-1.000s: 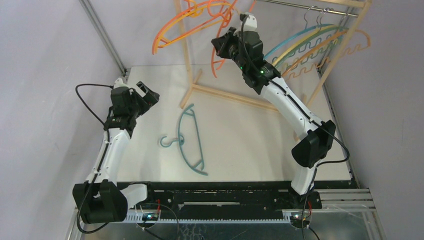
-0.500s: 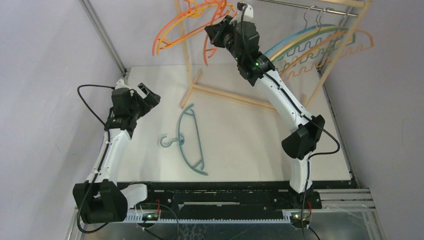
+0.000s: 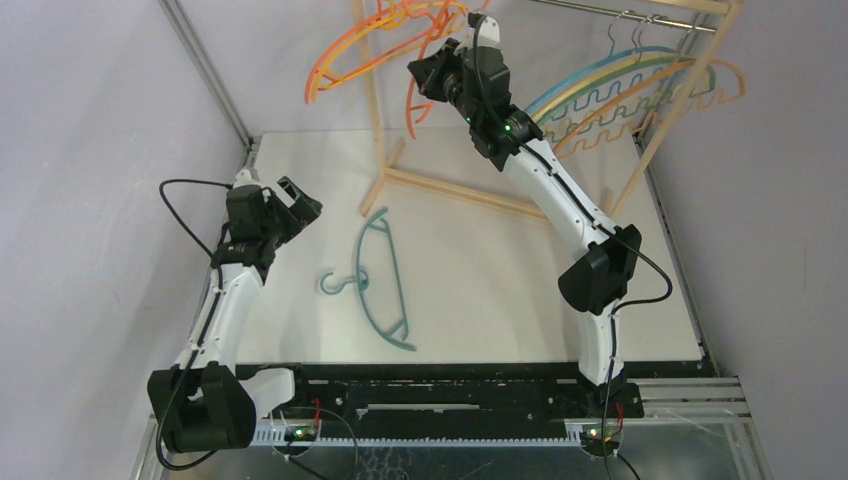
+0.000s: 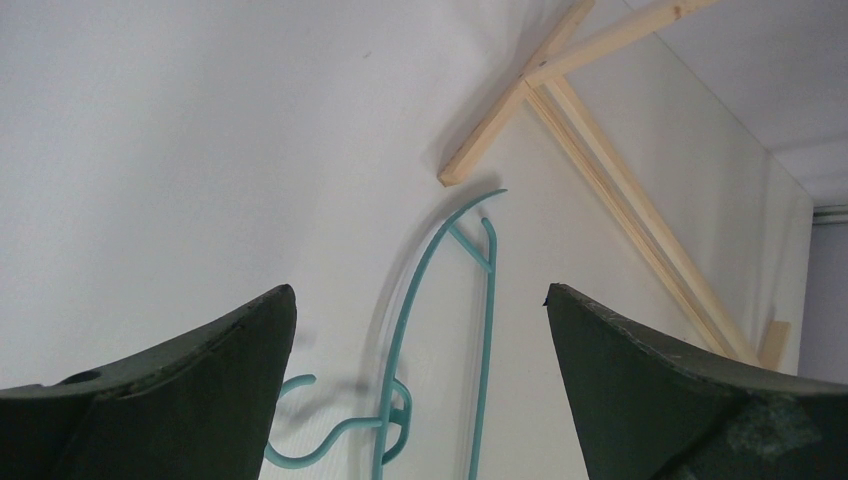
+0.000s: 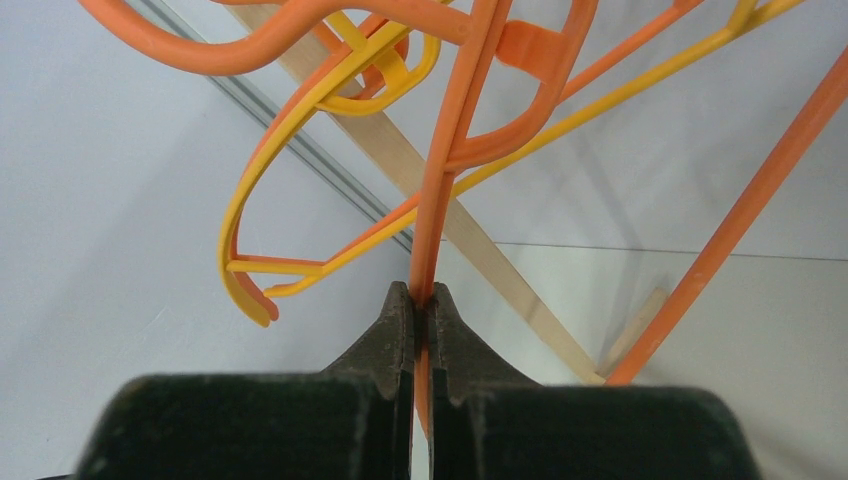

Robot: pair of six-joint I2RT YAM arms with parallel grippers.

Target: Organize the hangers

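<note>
Right jaws: clamped on the bar of one orange hanger, held high over the far edge of the surface. Tangled just beside it are one yellow hanger and at least one more orange; exact count unclear.

Left jaws: wide apart, empty, near the left edge. Ahead of them one teal hanger lies flat, left of centre.

Above the far right corner, three or four rod hangers hang on the wooden rack: teal, yellow, orange.
</note>
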